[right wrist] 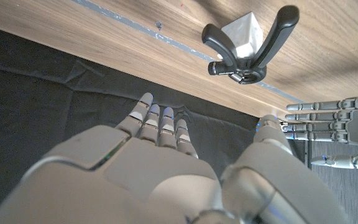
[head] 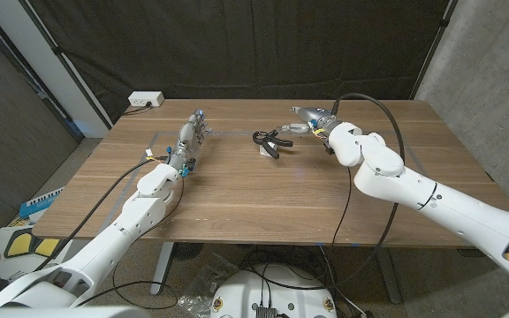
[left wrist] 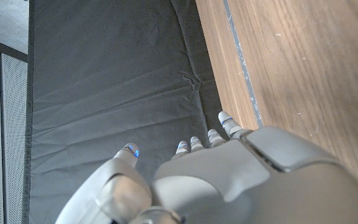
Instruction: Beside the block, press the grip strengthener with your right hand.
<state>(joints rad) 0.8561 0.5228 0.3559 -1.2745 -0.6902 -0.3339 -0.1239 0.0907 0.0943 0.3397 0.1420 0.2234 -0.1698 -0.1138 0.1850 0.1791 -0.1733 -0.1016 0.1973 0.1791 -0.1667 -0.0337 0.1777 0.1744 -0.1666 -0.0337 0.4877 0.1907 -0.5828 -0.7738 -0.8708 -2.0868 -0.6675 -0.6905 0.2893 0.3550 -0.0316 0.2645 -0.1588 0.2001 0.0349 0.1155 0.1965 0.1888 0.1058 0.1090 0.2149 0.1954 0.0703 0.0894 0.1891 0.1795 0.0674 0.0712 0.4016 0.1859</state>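
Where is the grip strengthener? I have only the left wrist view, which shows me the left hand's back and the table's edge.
Observer: The grip strengthener lies near the table's far middle, to the right of the left hand.
Operator: Is the right hand holding it?
Observer: No. The right hand is open on its right side, apart from it.
Operator: And the block?
Observer: The white block sits close by it; the right wrist view shows it between the two spread handles.

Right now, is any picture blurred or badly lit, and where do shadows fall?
Head view: even light, sharp; the grip strengthener is small. Right wrist view: crisp, the strengthener and white block cast soft shadows on the table. Left wrist view: the left hand looks slightly soft.
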